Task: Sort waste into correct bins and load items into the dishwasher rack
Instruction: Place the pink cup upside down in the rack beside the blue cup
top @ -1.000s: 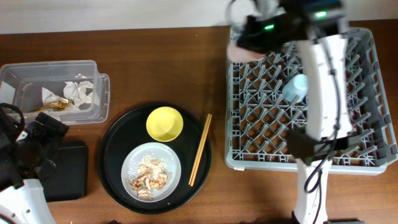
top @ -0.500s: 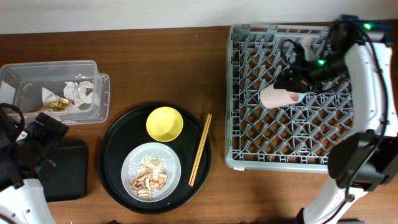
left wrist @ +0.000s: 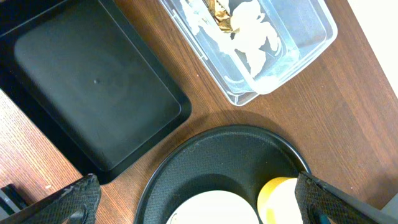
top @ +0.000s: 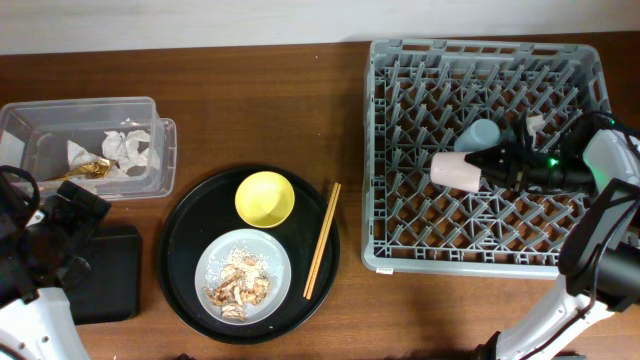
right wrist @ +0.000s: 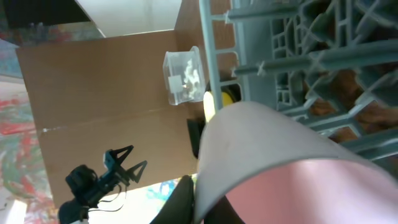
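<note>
1. The right gripper (top: 488,170) reaches in from the rack's right side and is clenched on the pink cup (top: 455,170), which it holds on its side over the middle of the dishwasher rack (top: 450,262). In the right wrist view the cup's pink wall fills the lower right of the frame, with grey pegs behind it.
2. I cannot tell whether the pink cup touches the pegs below it.
3. The light blue cup (top: 480,135) sits in the rack just beside the pink one, on the far side.
4. The left gripper (left wrist: 199,202) hangs with its jaws spread wide and nothing between them, over the table's left side, between the flat black tray (left wrist: 93,93) and the round black tray (left wrist: 205,162).
5. The clear tub (top: 45,150) at far left holds crumpled white napkins (top: 125,145) and the gold-brown wrapper (top: 85,170).
6. On the round black tray stand the yellow bowl (top: 265,198) and the plate (top: 275,255), well apart from the rack.
7. Pale and brownish food scraps (top: 238,285) lie on the plate.
8. The chopsticks (top: 322,240) lie together along the round tray's right edge.
</note>
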Tool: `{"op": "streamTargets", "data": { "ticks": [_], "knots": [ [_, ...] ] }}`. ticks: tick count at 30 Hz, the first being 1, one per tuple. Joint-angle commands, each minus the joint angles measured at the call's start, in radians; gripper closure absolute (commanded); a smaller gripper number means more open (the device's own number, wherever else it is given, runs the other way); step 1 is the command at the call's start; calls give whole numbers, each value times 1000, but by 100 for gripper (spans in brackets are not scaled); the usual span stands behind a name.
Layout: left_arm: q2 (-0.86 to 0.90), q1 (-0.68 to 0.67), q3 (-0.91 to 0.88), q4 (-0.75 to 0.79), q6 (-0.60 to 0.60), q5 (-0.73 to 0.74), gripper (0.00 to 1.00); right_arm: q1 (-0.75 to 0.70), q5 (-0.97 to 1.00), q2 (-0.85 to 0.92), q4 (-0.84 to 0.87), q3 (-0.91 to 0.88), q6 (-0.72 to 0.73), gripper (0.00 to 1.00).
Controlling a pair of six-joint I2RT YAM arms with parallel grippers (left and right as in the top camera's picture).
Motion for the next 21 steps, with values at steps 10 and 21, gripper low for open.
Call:
{"op": "streamTargets", "data": {
  "ticks": [10,21],
  "knots": [
    [-2,5,2,2,-9,-7,1,-98,297,34,74,39,192,89],
    [-2,5,2,2,-9,-7,1,-149,605,-129,-239,503,244,82]
  ]
}}
